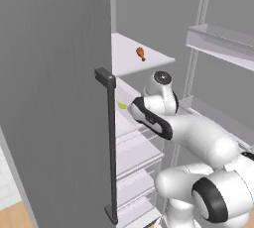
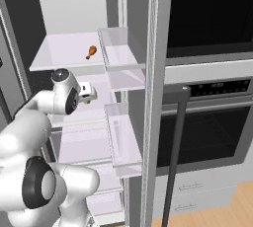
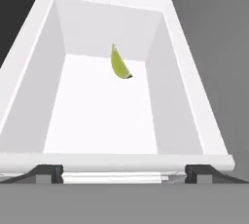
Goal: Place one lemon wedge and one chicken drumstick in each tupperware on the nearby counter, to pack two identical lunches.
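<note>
Gripper (image 3: 124, 173): fingers apart, nothing between them, aimed into the fridge.
Fingertips (image 3: 48, 172): dark, at the near rim of a white bin (image 3: 29, 96).
Lemon wedge (image 3: 119, 63): alone on the bin floor, toward its far wall.
Chicken drumstick (image 1: 141, 53): on the white shelf (image 1: 149, 63) above, well apart from the wedge.
Fridge door (image 1: 54, 98): swung open at left.

Yellow-green lemon wedge (image 3: 120, 63) — reddish-brown chicken drumstick (image 1: 141, 53) — white shelf (image 1: 149, 58).

The hand view shows all of the lemon wedge (image 1: 121, 105); fridge door (image 1: 49, 98) cut off by the frame.
</note>
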You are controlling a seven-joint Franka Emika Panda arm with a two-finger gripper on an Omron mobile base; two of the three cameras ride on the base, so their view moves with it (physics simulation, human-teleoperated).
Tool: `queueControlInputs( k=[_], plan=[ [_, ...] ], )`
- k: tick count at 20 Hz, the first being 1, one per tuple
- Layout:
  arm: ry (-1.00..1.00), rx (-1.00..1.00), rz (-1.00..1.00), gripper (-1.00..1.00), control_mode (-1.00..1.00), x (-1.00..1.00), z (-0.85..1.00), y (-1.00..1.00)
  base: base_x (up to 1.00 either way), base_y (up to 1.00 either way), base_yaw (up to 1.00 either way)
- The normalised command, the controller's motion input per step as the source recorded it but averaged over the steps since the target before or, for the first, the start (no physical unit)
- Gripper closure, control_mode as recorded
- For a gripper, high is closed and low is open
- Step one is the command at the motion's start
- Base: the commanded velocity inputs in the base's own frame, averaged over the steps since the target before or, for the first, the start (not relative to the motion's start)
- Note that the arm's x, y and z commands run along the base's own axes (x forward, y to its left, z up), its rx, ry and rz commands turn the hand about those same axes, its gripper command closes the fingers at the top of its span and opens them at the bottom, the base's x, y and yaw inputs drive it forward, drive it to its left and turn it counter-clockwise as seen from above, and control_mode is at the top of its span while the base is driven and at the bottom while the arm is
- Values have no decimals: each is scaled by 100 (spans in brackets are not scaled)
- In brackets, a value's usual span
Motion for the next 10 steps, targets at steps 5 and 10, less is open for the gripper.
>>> queueControlInputs(
  k=[5,10],
  plan=[
    [0,10,0,-100,-100,22,-2,0,0,0,0],
    [0,0,0,-100,-100,41,-17,9,0,0,0]
  ],
)
